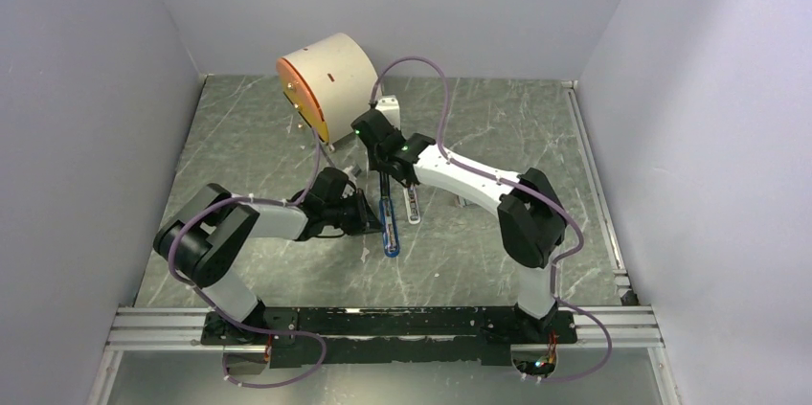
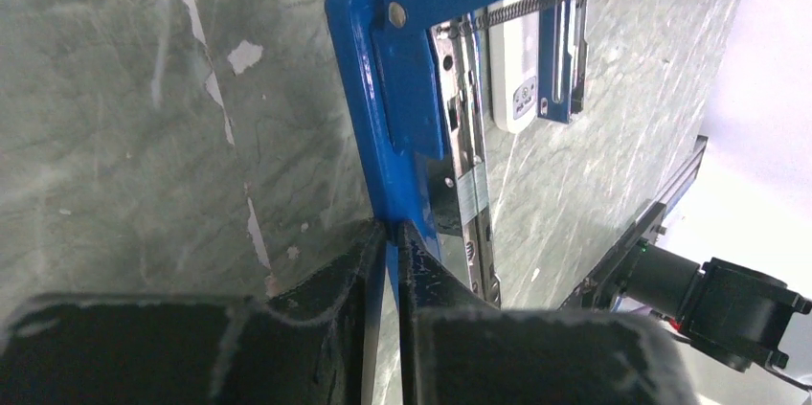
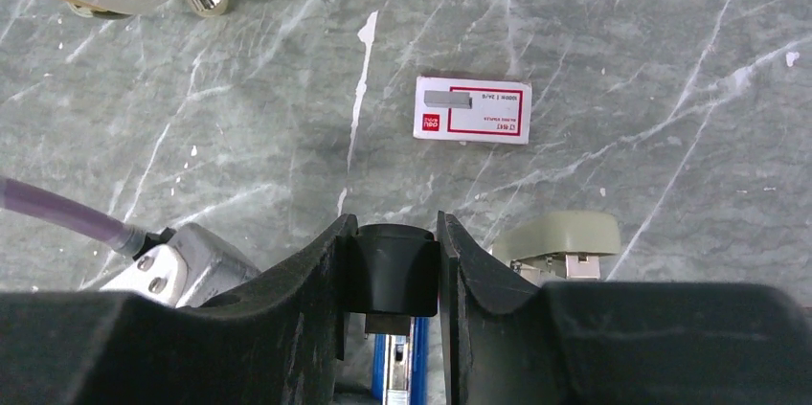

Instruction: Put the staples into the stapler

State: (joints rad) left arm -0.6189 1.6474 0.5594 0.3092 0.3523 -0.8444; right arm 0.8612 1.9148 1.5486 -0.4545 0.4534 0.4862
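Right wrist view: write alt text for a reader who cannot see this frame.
The right gripper clamps the black end of the blue stapler between its two black fingers. Beyond it on the grey marbled table lie a small red-and-white staple box and, nearer on the right, a grey-green stapler partly hidden by one finger.

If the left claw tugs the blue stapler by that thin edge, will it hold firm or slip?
Likely stiff: the stapler looks like painted metal. Its glossy edge, pinched narrowly by the left claw, may slip. Hinged open with a spring showing, its halves could swing.
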